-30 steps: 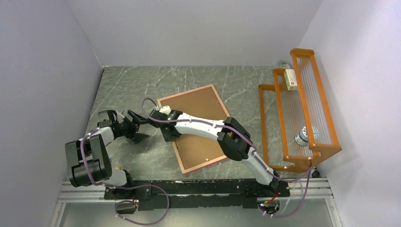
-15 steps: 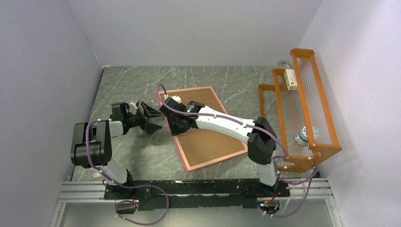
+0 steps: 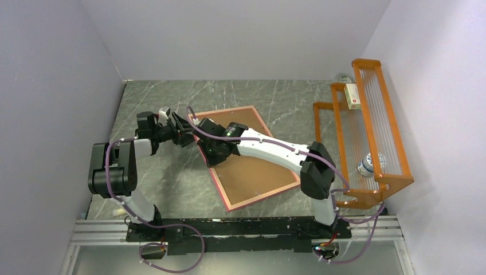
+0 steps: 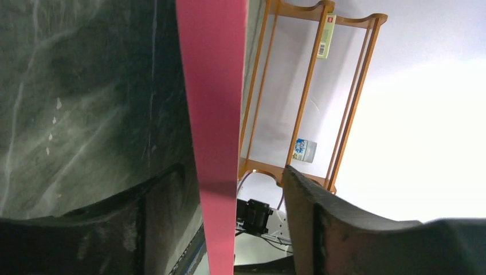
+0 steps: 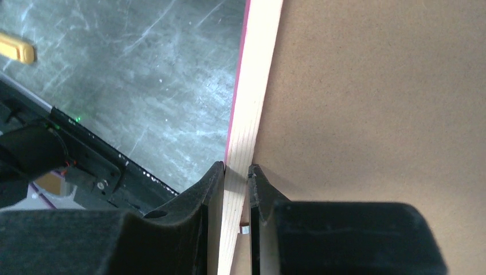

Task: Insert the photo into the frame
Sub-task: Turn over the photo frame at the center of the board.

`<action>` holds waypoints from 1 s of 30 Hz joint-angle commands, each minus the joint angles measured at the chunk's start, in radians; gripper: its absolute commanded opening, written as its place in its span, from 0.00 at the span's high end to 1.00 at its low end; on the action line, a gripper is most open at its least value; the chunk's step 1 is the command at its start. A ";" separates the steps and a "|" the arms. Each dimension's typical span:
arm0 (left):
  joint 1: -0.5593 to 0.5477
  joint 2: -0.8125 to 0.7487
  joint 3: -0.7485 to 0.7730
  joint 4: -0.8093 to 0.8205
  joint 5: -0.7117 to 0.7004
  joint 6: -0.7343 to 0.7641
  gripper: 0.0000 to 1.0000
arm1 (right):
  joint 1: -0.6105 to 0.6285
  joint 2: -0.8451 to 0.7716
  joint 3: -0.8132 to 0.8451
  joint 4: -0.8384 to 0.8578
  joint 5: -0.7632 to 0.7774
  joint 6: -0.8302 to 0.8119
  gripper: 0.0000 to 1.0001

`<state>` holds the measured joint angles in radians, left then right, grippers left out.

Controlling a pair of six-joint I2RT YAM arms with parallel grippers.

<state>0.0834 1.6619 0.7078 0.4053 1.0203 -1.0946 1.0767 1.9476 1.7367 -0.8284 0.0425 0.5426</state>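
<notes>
While face-down, frame (image 5: 255, 91) shows pink rim, poss. tilted.

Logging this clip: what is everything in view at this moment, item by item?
frame: one, pink front, pale wood back, mid-table, left edge raised off the table
backing board: one, brown, set in the frame's back
photo: none in view
wire rack: one, orange, right side of the table
small box: one, white with red, lower shelf of the rack
jar: one, blue-and-white label, lower shelf of the rack
yellow thing: one, on the table near the base rail, too little shown to name
table: one, grey marbled
right gripper: black, shut on the frame's wooden rail
left gripper: black, open, the frame's pink edge between its fingers
</notes>
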 commanded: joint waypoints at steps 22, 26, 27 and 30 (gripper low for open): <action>-0.008 -0.085 0.522 -0.965 -0.259 0.284 0.97 | 0.049 -0.138 0.188 -0.112 0.317 -0.193 0.29; -0.005 -0.120 0.600 -1.093 -0.303 0.234 0.98 | 0.113 -0.032 0.410 -0.244 0.474 -0.220 0.25; -0.004 -0.135 0.609 -1.100 -0.305 0.216 0.98 | 0.131 0.000 0.466 -0.274 0.513 -0.233 0.24; -0.002 -0.167 0.630 -1.105 -0.311 0.169 0.97 | 0.172 0.068 0.561 -0.316 0.589 -0.291 0.23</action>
<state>0.0708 1.5726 1.2747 -0.5880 0.7395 -0.8406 1.1961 1.9381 2.1891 -1.0248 0.4541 0.3336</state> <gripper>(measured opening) 0.268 0.762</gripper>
